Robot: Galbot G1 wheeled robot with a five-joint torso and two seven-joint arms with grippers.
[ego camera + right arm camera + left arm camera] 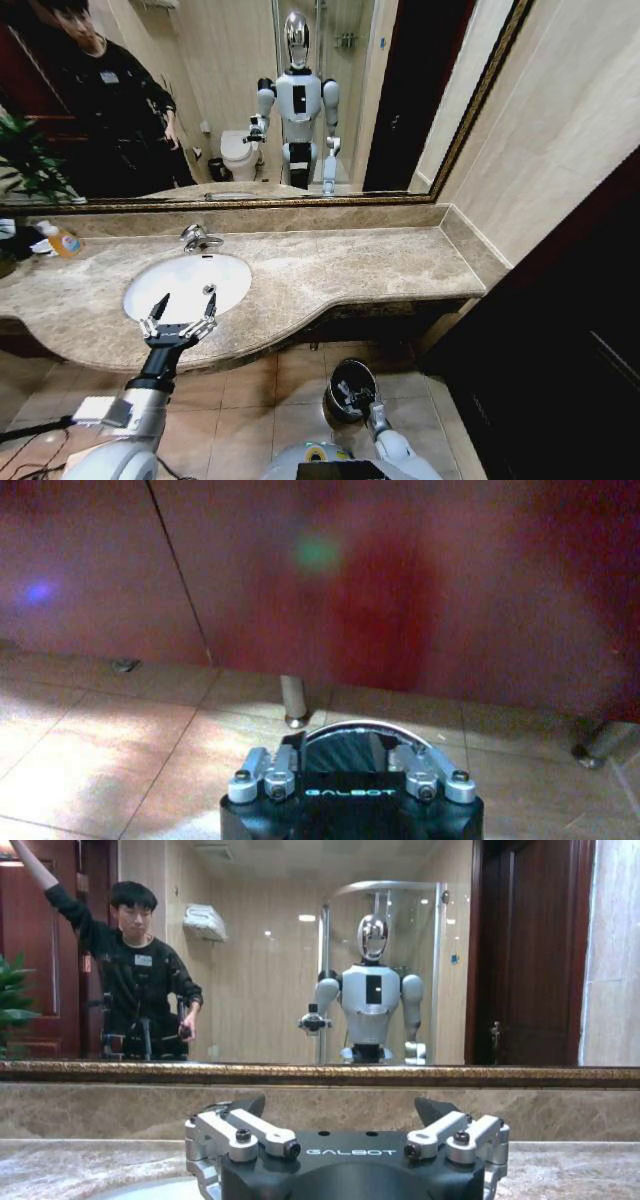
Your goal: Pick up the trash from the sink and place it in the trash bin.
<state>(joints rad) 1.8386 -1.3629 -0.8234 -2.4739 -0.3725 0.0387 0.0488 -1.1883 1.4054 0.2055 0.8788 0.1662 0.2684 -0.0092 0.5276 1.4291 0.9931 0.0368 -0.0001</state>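
The sink point(190, 278) is a white oval basin with a chrome tap point(198, 238), set in the beige marble counter point(340, 270). Its bowl looks bare white; the trash is out of view. My left gripper point(187, 297) hovers open over the basin's front rim, nothing between its fingers. In the left wrist view the left gripper point(342, 1107) faces the mirror, with the sink's rim point(150, 1189) just below. The trash bin point(348, 385), small, round and black, stands on the floor before the counter. My right gripper point(373, 407) is opening at its mouth. The right wrist view shows that gripper point(343, 744) with its fingers apart over the bin point(345, 759).
A clear bottle with an orange label point(62, 241) stands at the counter's far left, beside a green plant point(25, 160). A framed mirror point(300, 100) runs behind the counter. A dark panel point(570, 330) closes the right side. Tiled floor point(250, 400) lies below.
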